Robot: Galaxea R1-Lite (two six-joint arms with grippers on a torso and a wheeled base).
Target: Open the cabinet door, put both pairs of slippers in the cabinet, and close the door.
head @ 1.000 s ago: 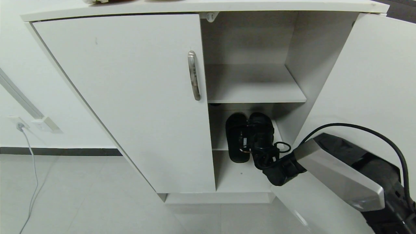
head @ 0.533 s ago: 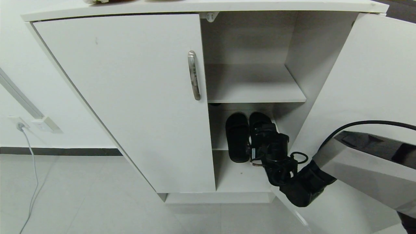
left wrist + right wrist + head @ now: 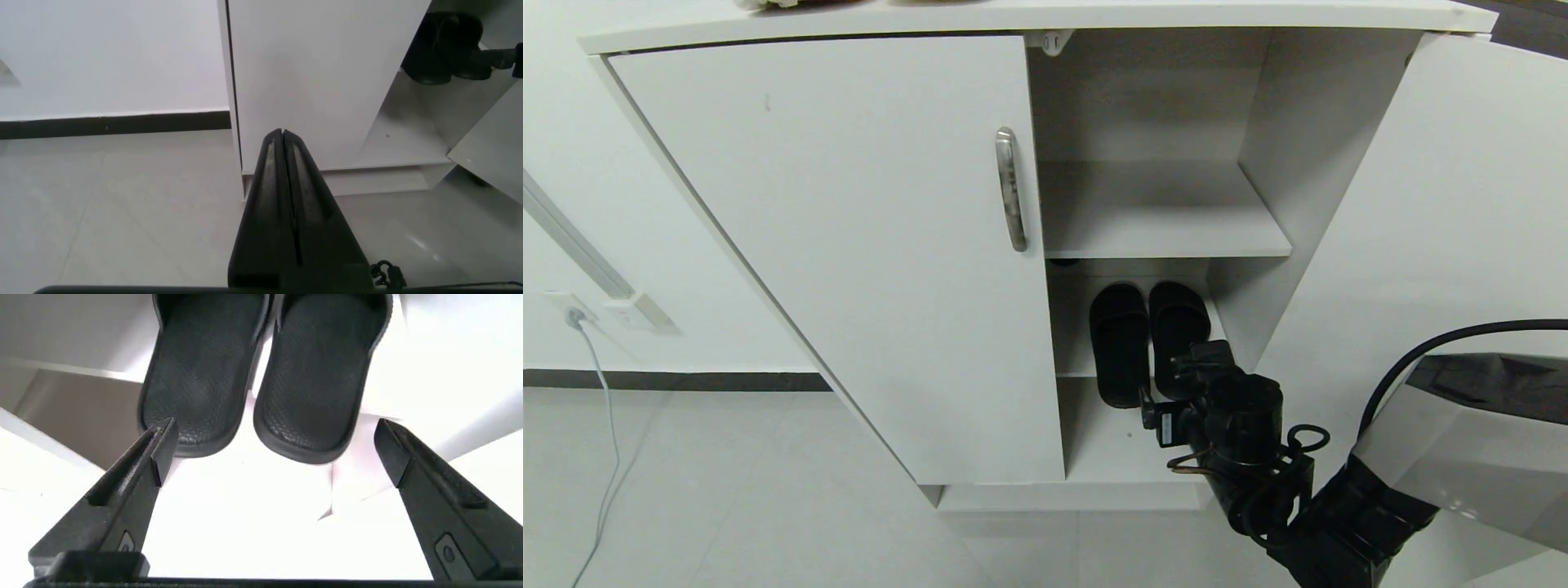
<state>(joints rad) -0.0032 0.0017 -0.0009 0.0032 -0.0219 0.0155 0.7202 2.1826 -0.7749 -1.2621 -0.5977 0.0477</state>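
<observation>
A white wall socket [image 3: 572, 314] with a thin grey cable [image 3: 605, 425] hanging from it sits at the far left, above a glossy pale tiled floor [image 3: 727, 506]. Next comes the white cabinet [image 3: 1013, 16], flat-panelled and smooth. Its left door [image 3: 849, 245] is closed and carries a slim, curved brushed-metal handle [image 3: 1009, 189] along its right edge. The left end effector [image 3: 282, 147], black and tapered, has its two fingers pressed together with nothing between them, above the floor in front of that door.

The right half of the cabinet stands open, with a plain upper shelf [image 3: 1160, 212]. On the lower shelf [image 3: 1072, 343], a pair of black slippers [image 3: 1119, 343] lies side by side, rubbery, with finely dimpled footbeds and rounded heels at the shelf's front edge. The right end effector [image 3: 274, 445] is just in front of the heels, its wedge-shaped black fingers spread wide apart and gripping nothing. The right door [image 3: 1437, 204] is swung open at the far right.
</observation>
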